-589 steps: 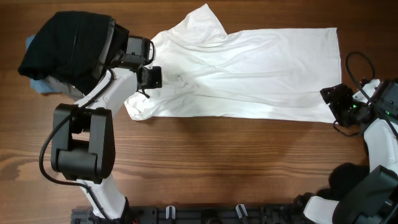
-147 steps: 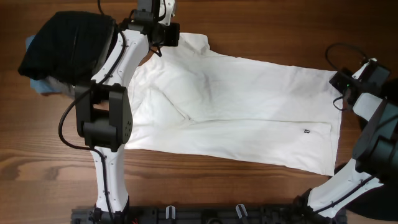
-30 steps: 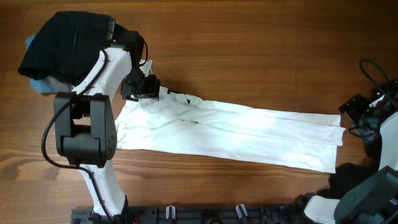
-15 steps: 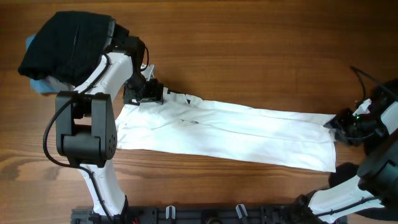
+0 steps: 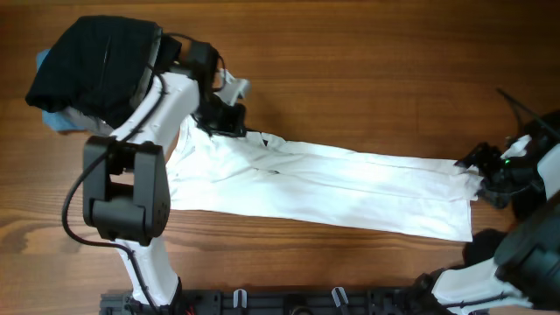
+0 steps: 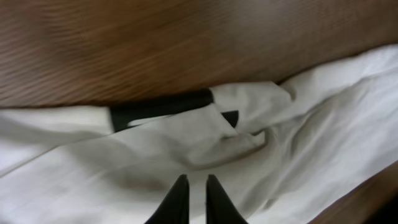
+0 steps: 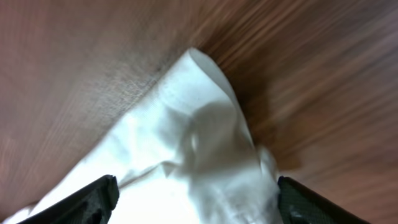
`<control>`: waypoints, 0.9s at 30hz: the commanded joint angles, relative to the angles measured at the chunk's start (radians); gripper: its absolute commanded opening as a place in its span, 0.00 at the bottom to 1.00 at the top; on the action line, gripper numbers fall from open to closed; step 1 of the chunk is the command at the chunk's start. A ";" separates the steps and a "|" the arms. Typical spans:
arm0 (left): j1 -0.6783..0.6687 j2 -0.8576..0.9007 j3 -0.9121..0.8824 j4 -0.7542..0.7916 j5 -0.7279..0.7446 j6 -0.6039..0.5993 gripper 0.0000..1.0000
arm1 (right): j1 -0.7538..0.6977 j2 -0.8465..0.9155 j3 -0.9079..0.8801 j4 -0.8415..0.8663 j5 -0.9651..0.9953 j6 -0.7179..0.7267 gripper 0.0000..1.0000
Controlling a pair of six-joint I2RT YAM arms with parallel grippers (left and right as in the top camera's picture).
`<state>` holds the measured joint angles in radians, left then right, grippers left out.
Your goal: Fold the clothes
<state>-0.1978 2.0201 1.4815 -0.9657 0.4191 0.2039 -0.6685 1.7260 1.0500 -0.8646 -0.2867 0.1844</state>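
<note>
The white T-shirt (image 5: 350,188) lies folded lengthwise into a long band across the table. My left gripper (image 5: 234,125) hovers over its upper left end, near the collar. In the left wrist view the fingers (image 6: 180,190) are nearly together over the white fabric (image 6: 124,162), holding nothing, with a black stripe (image 6: 161,106) beyond them. My right gripper (image 5: 472,175) is at the shirt's right end. In the right wrist view its fingers (image 7: 99,193) stand wide apart over a raised corner of the hem (image 7: 199,93). A black garment (image 5: 96,61) is piled on a light blue piece (image 5: 52,121) at the back left.
The left arm's base (image 5: 201,302) stands by the shirt's left end. A dark shape (image 5: 490,243) sits by the right arm's base at the front right. A black rack (image 5: 289,302) runs along the front edge. Bare wood (image 5: 367,70) lies behind the shirt.
My left gripper has moved right along the shirt's upper edge. My right gripper has moved down onto the shirt's right hem corner. The shirt keeps its folded shape.
</note>
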 commanded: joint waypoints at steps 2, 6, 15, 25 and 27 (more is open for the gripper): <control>-0.049 -0.010 -0.141 0.101 -0.026 0.102 0.11 | 0.001 -0.171 0.029 -0.012 0.138 0.103 0.90; 0.044 0.022 -0.257 0.248 -0.400 -0.270 0.15 | 0.002 -0.179 0.028 -0.013 0.093 0.025 0.91; 0.330 -0.018 -0.242 0.316 -0.232 -0.291 0.10 | 0.027 -0.152 -0.098 0.055 -0.032 -0.106 0.91; 0.200 -0.265 -0.242 0.319 -0.225 -0.233 0.36 | 0.304 0.079 -0.183 0.188 -0.085 -0.190 0.85; 0.200 -0.334 -0.242 0.320 -0.225 -0.233 0.42 | 0.341 0.136 -0.183 0.187 -0.190 -0.257 0.71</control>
<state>0.0013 1.7893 1.2476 -0.6483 0.2050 -0.0429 -0.3775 1.7306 0.9138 -0.6781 -0.3962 0.0021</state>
